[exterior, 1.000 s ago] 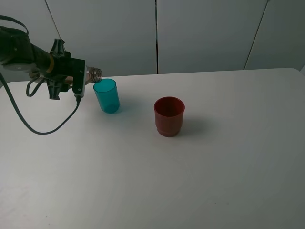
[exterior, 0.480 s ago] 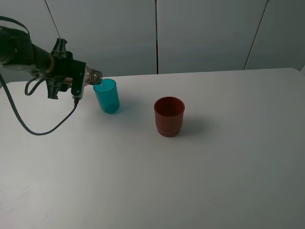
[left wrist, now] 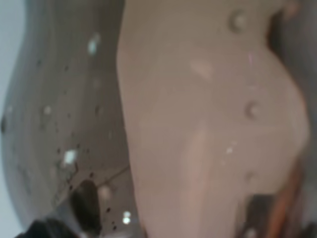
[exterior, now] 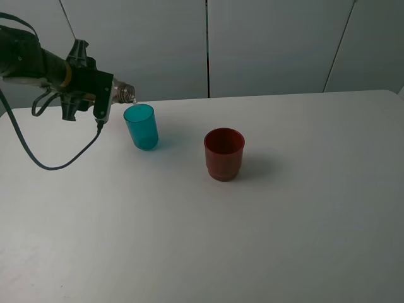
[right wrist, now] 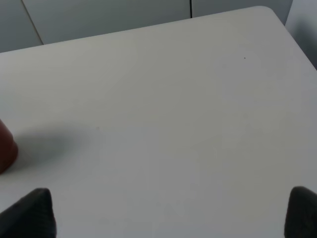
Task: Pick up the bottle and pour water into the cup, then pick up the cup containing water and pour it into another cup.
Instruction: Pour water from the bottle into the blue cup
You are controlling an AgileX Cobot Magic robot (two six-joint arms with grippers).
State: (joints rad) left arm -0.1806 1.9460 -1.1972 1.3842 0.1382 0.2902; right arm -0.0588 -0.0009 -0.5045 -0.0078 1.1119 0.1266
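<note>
My left gripper [exterior: 105,96] is shut on the bottle [exterior: 125,94], holding it tipped on its side at the back left. Its threaded mouth hangs just above the rim of the teal cup [exterior: 141,127], and a thin trickle seems to fall from it. In the left wrist view the smoky bottle [left wrist: 64,109] fills the frame above the dark fingertips. The red cup [exterior: 223,153] stands upright to the right of the teal one, and its edge [right wrist: 5,148] shows in the right wrist view. My right gripper [right wrist: 171,213] is open over bare table, holding nothing.
The white table [exterior: 284,221] stretches to the right and front of both cups. A black cable [exterior: 50,165] droops from the left arm down to the tabletop. Grey wall panels stand behind the table's far edge.
The left arm has lifted slightly, raising the bottle's mouth a little higher above the teal cup's rim. Both cups stay put.
</note>
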